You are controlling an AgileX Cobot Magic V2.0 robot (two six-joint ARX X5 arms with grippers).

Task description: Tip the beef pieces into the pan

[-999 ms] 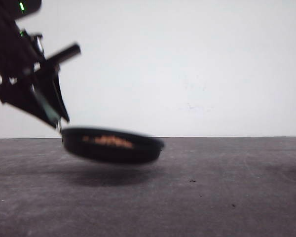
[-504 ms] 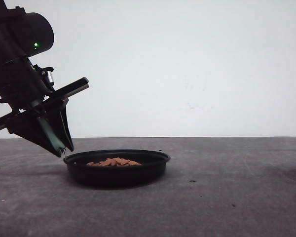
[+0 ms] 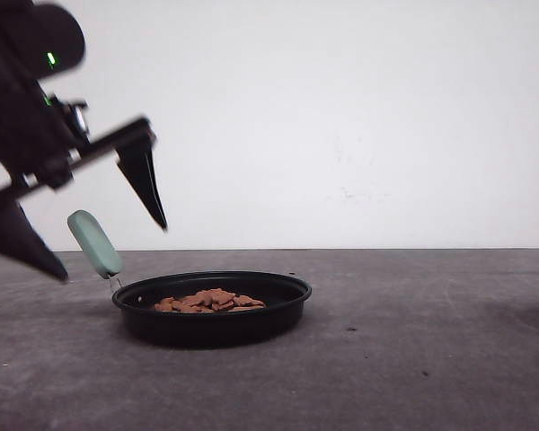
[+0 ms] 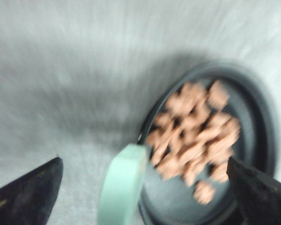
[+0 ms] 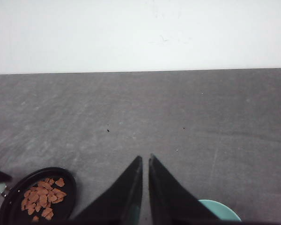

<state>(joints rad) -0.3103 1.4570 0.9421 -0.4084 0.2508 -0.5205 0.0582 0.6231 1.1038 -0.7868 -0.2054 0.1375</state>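
Left tool [image 3: 90,224] is hanging spread wide above the pan's mint handle [image 3: 95,243], one fingertip [image 3: 151,193] on either side and neither touching it. Pan [image 3: 212,305] is sitting flat on the table [image 3: 413,359], left of centre, with the beef [image 3: 208,300] lying heaped inside it. Judging by that, the pouring looks done and the step in hand is the release; the next move probably calls for lifting the left tool straight up and away without catching the handle, which is slanting up between the fingers. Right tool [image 5: 145,187] is sitting low with its fingers pressed almost together, gripping nothing, well apart from the pan. A teal bowl rim [image 5: 220,208] is showing just beside it. Nothing else is standing near the pan to block a retreat.
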